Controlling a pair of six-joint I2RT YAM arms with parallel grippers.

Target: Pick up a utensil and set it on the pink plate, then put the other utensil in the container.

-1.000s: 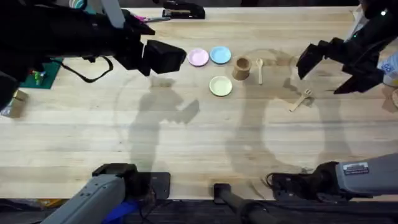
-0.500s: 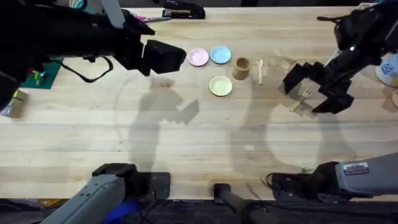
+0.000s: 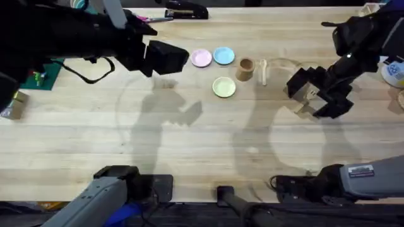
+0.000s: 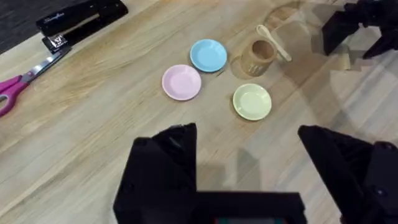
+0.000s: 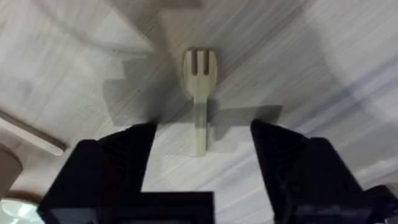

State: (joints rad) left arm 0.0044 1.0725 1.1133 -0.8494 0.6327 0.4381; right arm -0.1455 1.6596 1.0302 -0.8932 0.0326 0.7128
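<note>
No readable text; white label on black stapler (image 4: 81,23) at 11 o'clock and sticker on right arm base (image 3: 361,171) illegible.

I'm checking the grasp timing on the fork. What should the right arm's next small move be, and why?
Probably lower the right pincer straight down and close on the handle of the wooden fork. The right wrist view shows the fork flat on the table, its handle pointing into the gap between the open black fingers, so it looks lined up but not yet gripped.
</note>
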